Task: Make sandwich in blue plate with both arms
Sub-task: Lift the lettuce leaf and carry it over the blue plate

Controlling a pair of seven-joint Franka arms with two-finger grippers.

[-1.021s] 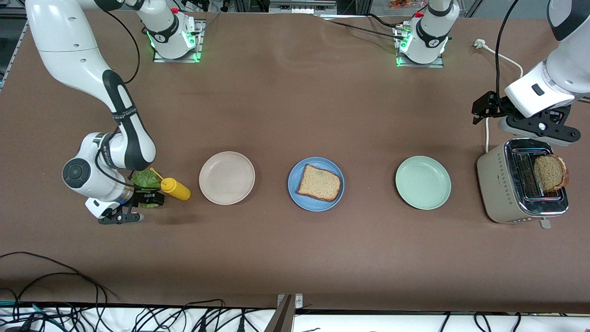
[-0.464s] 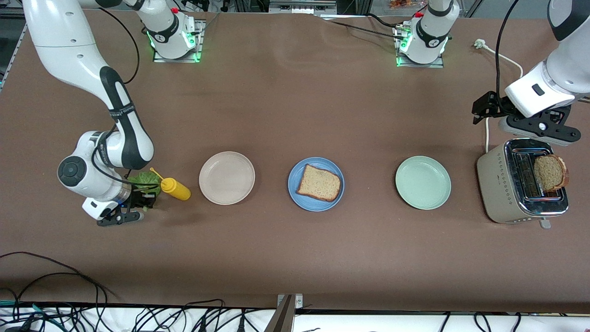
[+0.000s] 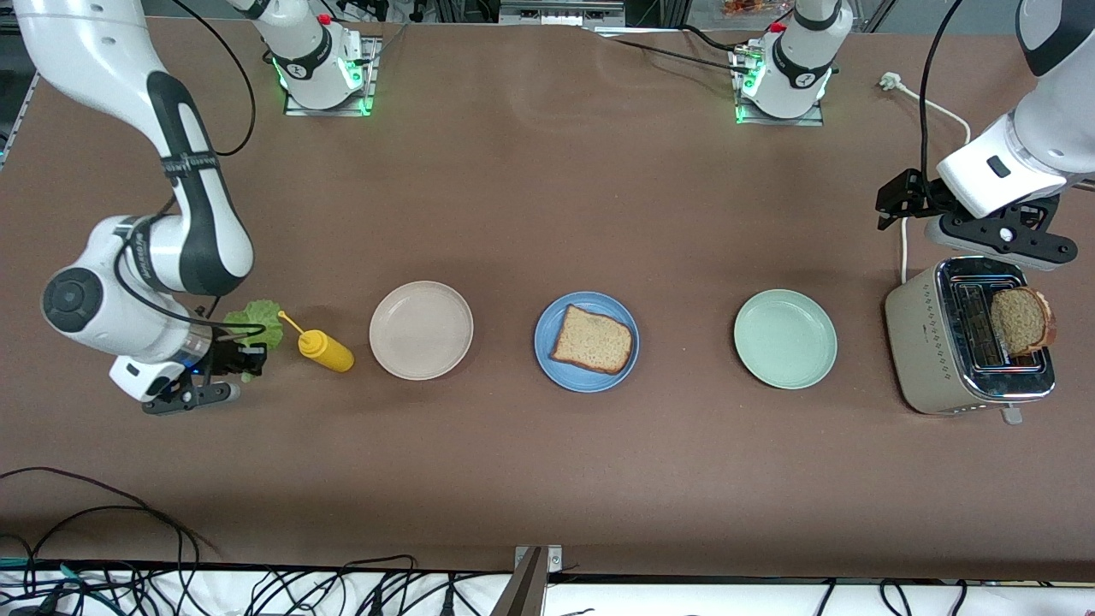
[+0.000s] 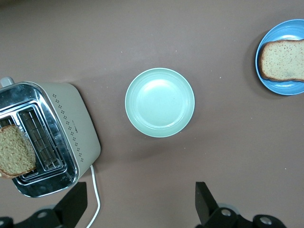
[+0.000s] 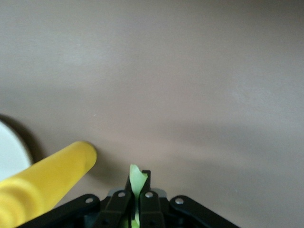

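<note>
Right wrist view is showing the right gripper (image 5: pixel 138 192) with its jaws pressed together on a thin edge of the lettuce leaf (image 5: pixel 137 179), the pale green sliver sticking up between the fingertips and running straight out along the line of the fingers. Seen from the front view, the right gripper (image 3: pixel 244 358) is sitting at the right arm's end of the table, with the ruffled leaf (image 3: pixel 255 318) spreading from the jaws toward the robots' bases. A yellow squeeze bottle (image 3: pixel 326 350) is lying on its side just beside the leaf, its nozzle pointing at the leaf, between the gripper and the beige-white plate (image 3: pixel 421 329). The blue plate (image 3: pixel 547 359) is resting at the table's middle, well apart from the gripper, carrying one bread slice (image 3: pixel 592 340) lying flat. The mint-green plate (image 3: pixel 785 338) is lying toward the left arm's end, next to the toaster (image 3: pixel 928 342), where a second bread slice (image 3: pixel 1020 320) is standing up out of a slot. The left gripper (image 4: pixel 140 202) is waiting above the toaster with its jaws spread wide, holding nothing
</note>
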